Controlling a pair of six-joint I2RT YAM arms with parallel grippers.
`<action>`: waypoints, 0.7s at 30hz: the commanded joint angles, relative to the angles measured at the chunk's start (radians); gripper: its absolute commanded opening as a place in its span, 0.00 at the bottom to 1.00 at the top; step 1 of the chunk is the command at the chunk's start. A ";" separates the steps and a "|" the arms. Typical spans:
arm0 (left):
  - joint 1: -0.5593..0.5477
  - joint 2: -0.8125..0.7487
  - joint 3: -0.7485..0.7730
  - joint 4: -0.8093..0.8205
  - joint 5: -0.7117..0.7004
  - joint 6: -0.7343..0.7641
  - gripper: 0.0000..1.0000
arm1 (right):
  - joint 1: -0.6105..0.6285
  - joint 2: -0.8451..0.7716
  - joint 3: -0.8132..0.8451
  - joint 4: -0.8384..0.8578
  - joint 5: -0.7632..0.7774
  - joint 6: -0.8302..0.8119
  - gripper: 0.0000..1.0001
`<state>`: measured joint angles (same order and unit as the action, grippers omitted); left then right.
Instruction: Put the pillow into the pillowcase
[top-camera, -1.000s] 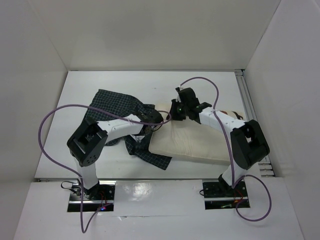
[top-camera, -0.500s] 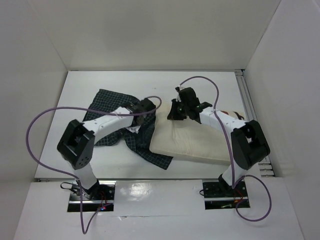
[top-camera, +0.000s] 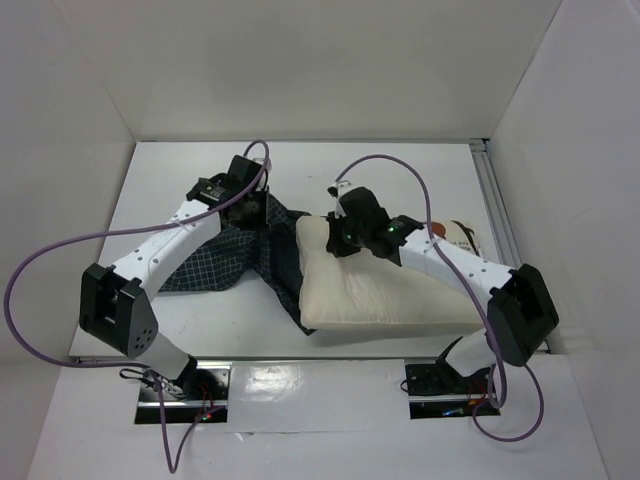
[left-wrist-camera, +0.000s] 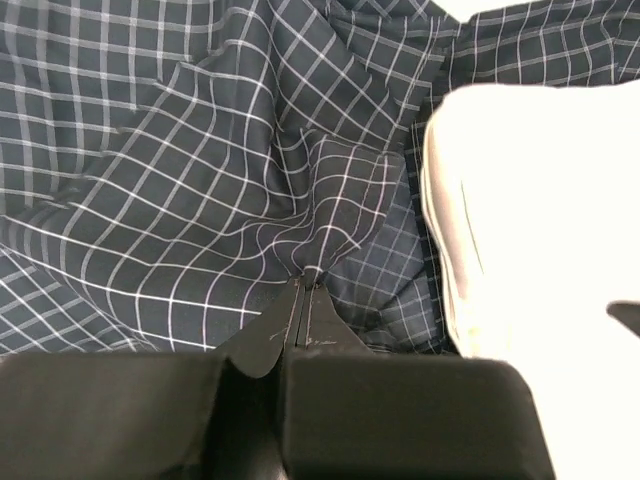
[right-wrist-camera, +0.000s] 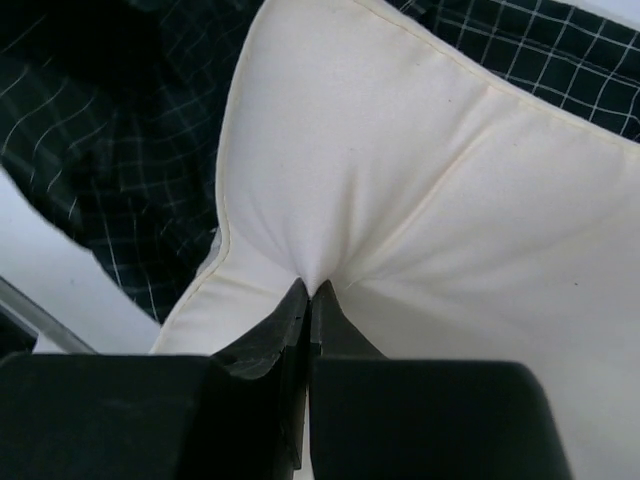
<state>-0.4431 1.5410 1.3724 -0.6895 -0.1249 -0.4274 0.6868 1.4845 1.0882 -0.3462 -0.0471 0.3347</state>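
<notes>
Pillow (top-camera: 400, 290) lies on the white table (top-camera: 300, 170) with its left end held up, a little right of the middle and close to the near edge, with its long side across the top view. It is cream-white and plump. Near its far right corner there is a small brown print (top-camera: 455, 230), too small to make out. Its left end touches the pillowcase (top-camera: 225, 268), a dark fabric with a fine white grid, which lies crumpled on the table to the left. One dark fold runs along the left edge of the pillow down to its near corner. Almost all of the pillow is uncovered.

The right gripper (right-wrist-camera: 308, 290) is at the far left corner of the pillow. Its two fingers are pressed together with only a pinch of the cream cloth between them, and creases spread out from this point. The left gripper (left-wrist-camera: 303, 285) is at the far part of the pillowcase, just beside the left end of the pillow. Its fingers are also fully closed, and they pinch a small fold of the checked fabric, which gathers into wrinkles at the tips. White walls (top-camera: 300, 70) stand around the table.
</notes>
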 joint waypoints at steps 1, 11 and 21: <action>0.018 -0.054 -0.026 0.059 0.084 -0.047 0.00 | 0.045 -0.075 0.050 -0.052 -0.014 -0.069 0.00; 0.038 -0.156 -0.081 0.068 0.103 -0.037 0.00 | 0.174 -0.115 -0.010 -0.158 -0.074 -0.157 0.00; 0.038 -0.323 -0.231 0.107 0.212 -0.037 0.00 | 0.174 0.049 0.171 -0.122 -0.065 -0.180 0.00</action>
<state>-0.4103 1.2797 1.1606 -0.6128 0.0357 -0.4526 0.8577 1.5055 1.1526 -0.5320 -0.0937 0.1787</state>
